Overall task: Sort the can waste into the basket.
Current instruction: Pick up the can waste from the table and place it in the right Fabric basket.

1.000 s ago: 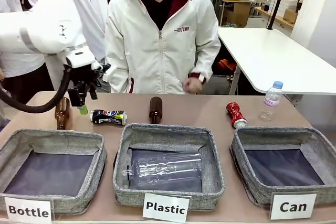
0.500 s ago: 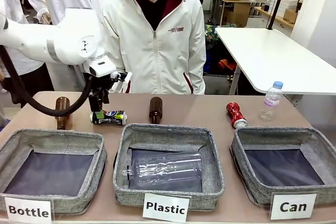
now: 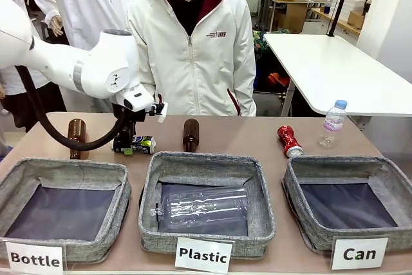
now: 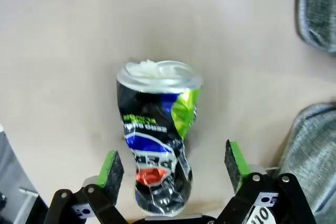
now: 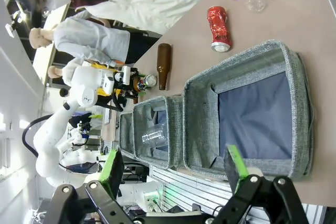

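The left gripper (image 4: pixel 173 166) is lowered over the crushed black can (image 4: pixel 157 135) lying on the table (image 3: pixel 244 134), its jaws spread wide with a green pad on either side of the can's nearer end and a gap at each. The right gripper (image 5: pixel 173 163), also wide open and holding nothing, is held off to the side of the "Can" basket (image 5: pixel 299 108), beyond whose far wall lies the red can (image 5: pixel 218 27). There are two cans, three baskets, two brown glass bottles (image 3: pixel 191 134) and two clear plastic bottles (image 3: pixel 333 123), one inside the "Plastic" basket (image 3: pixel 261 214).
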Tool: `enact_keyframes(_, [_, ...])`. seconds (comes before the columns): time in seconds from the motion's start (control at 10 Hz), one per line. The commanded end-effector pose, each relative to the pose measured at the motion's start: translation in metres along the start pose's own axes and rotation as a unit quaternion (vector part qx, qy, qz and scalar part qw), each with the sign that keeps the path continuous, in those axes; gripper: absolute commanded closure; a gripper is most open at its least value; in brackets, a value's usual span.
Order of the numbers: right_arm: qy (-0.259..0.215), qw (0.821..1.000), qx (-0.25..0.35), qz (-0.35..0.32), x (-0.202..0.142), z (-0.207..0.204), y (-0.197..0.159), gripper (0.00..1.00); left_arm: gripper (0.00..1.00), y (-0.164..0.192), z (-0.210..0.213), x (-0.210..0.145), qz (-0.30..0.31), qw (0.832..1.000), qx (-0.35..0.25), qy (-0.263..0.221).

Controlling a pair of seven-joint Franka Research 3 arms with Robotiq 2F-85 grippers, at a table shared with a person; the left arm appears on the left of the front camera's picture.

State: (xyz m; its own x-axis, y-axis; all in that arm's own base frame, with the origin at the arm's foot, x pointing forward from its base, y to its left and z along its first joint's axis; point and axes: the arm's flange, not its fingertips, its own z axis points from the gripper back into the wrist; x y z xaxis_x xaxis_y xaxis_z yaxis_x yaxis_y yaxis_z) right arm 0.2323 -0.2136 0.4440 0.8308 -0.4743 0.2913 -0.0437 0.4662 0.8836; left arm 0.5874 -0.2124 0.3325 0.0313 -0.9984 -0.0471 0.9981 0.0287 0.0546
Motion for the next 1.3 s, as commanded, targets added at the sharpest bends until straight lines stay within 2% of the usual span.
enact_keyframes(0.0, [-0.006, 1.000, 0.010, 0.012, 0.003, 0.002, 0.000, 0.00, 0.00, 0.008, -0.003, 0.010, 0.000, 1.000, 0.014, 0.007])
enact_keyframes(0.5, [-0.006, 1.000, 0.010, 0.012, 0.003, 0.002, 0.000, 0.00, 0.00, 0.017, -0.014, 0.015, 0.009, 1.000, -0.004, 0.021])
enact_keyframes(0.6, [-0.006, 1.000, 0.010, 0.012, 0.003, 0.002, 0.000, 0.00, 0.50, 0.018, -0.014, 0.014, 0.009, 1.000, -0.005, 0.025])
enact_keyframes(0.7, [-0.006, 1.000, 0.010, 0.012, 0.003, 0.002, 0.000, 0.00, 0.59, 0.018, -0.014, 0.014, 0.007, 1.000, -0.012, 0.026])
enact_keyframes(0.8, [-0.006, 1.000, 0.010, 0.012, 0.003, 0.002, 0.000, 0.00, 1.00, 0.019, -0.013, 0.013, 0.007, 1.000, -0.014, 0.023])
enact_keyframes(1.0, [-0.006, 1.000, 0.010, 0.012, 0.003, 0.002, 0.000, 0.00, 1.00, 0.018, -0.007, 0.009, 0.018, 1.000, -0.013, 0.017])
enact_keyframes(1.1, [-0.006, 1.000, 0.010, 0.012, 0.003, 0.002, 0.000, 0.00, 0.85, 0.018, -0.001, 0.004, 0.026, 0.999, -0.013, 0.015])
enact_keyframes(1.2, [-0.006, 1.000, 0.010, 0.012, 0.003, 0.002, 0.000, 0.00, 0.94, 0.015, 0.007, -0.003, 0.037, 0.999, -0.007, 0.015])
